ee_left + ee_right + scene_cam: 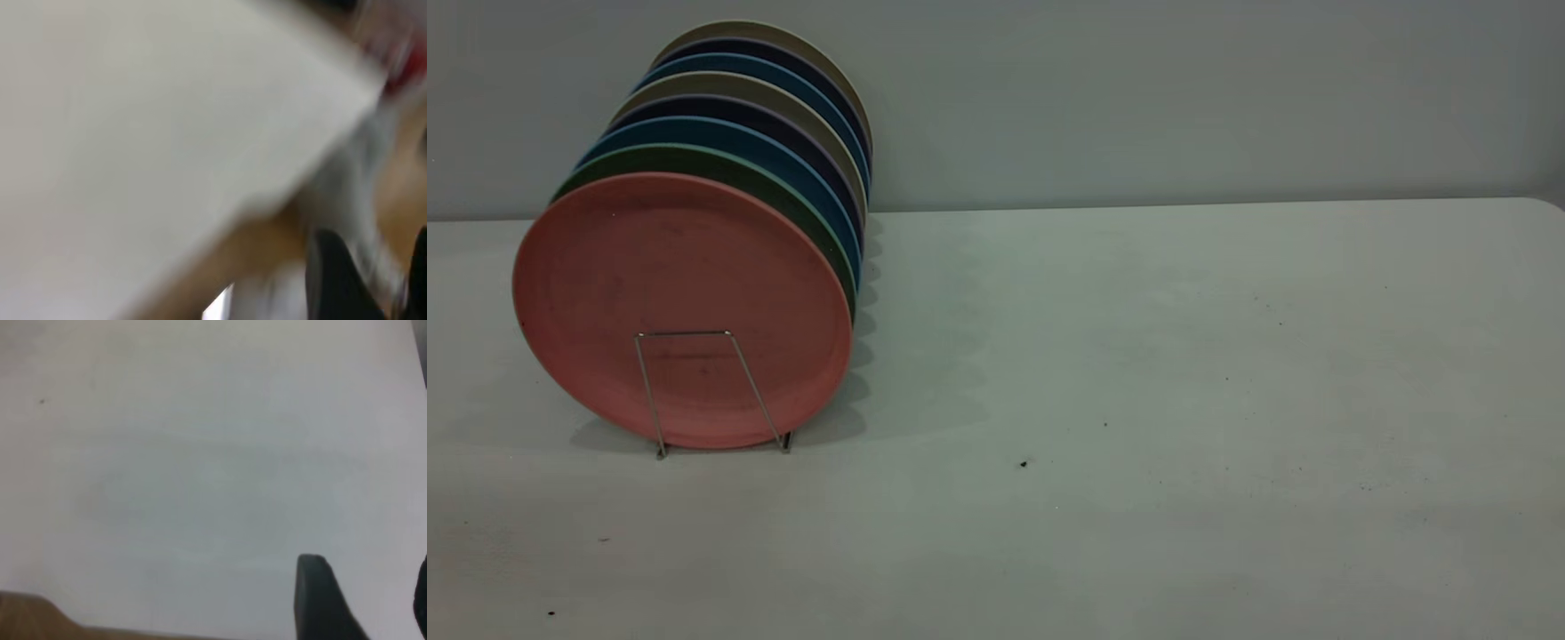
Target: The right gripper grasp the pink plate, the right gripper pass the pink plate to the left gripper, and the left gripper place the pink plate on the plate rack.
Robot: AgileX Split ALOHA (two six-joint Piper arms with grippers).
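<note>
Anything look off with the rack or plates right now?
Nothing stands out. The pink plate stands upright at the front of the plate rack, the other plates lined up evenly behind it; none tipped or fallen.

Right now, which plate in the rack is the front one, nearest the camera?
The pink plate: it stands upright at the front of the plate rack, its whole face showing, while the green plate and the others behind show only rims.
</note>
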